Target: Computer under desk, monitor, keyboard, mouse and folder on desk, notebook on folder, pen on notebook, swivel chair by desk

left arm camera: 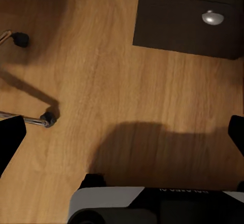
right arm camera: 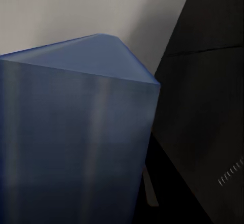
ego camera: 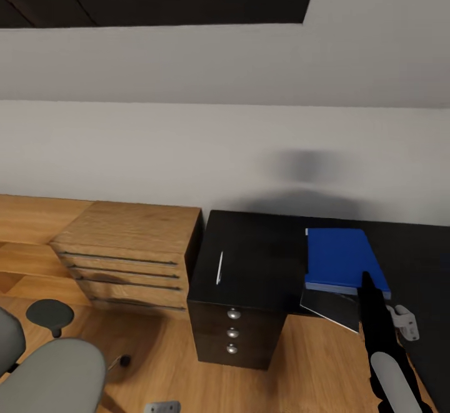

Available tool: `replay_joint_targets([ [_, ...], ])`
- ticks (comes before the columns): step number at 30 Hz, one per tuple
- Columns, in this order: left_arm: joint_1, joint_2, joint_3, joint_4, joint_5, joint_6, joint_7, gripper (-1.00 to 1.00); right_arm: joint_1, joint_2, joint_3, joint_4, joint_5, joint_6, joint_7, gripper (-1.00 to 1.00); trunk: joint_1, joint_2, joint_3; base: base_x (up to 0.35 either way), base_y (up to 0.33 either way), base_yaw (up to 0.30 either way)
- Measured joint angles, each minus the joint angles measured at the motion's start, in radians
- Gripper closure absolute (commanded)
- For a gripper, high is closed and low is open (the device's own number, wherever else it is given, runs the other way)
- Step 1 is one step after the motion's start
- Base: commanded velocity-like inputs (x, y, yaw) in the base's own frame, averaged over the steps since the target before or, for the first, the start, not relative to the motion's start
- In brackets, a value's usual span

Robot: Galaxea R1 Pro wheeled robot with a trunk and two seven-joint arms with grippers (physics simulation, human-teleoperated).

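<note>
The blue folder (ego camera: 337, 257) hangs low over the right part of the black desk (ego camera: 262, 257). My right gripper (ego camera: 370, 288) is shut on its near edge, and its blue face (right arm camera: 71, 132) looms close in the right wrist view. Under the folder's near edge a dark flat sheet (ego camera: 331, 307) juts past the desk's front; I cannot tell what it is. The white pen (ego camera: 219, 268) lies on the desk's left part. The grey swivel chair (ego camera: 56, 369) stands at lower left. My left gripper (left arm camera: 122, 137) is open over the floor. Monitor, keyboard, mouse and computer are out of view.
A light wooden drawer chest (ego camera: 131, 250) adjoins the desk's left side. The desk's dark drawer unit (ego camera: 234, 332) has silver knobs (left arm camera: 212, 17). The chair's metal leg and caster (left arm camera: 48, 118) lie on the wooden floor (left arm camera: 127, 82) near my left gripper. A white wall backs the desk.
</note>
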Motion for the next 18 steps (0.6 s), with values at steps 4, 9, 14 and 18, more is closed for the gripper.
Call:
replay_joint_targets([
  [4, 0.000, 0.000, 0.000, 0.008, 0.001, -0.037, 0.000, -1.00, 0.000, 0.001, 0.002, 0.004, 0.000, -0.001, 0.002, 1.00, 0.000, 0.000, 0.000, 0.000, 0.000, -0.269],
  [9, 0.000, 0.000, 0.000, 0.011, 0.001, -0.045, 0.000, -1.00, -0.001, 0.002, 0.003, 0.066, 0.000, -0.005, 0.005, 1.00, 0.000, 0.000, 0.000, 0.000, 0.000, -0.269],
  [14, 0.000, 0.002, 0.001, 0.013, 0.001, -0.048, 0.000, -1.00, -0.002, 0.003, 0.003, 0.098, 0.001, -0.023, 0.008, 1.00, 0.000, 0.000, 0.000, 0.000, 0.000, -0.269],
  [18, 0.000, 0.003, 0.002, 0.013, 0.001, -0.049, 0.000, -1.00, -0.003, 0.003, 0.004, 0.104, 0.004, -0.038, 0.009, 1.00, 0.000, 0.000, 0.000, 0.000, 0.000, -0.269],
])
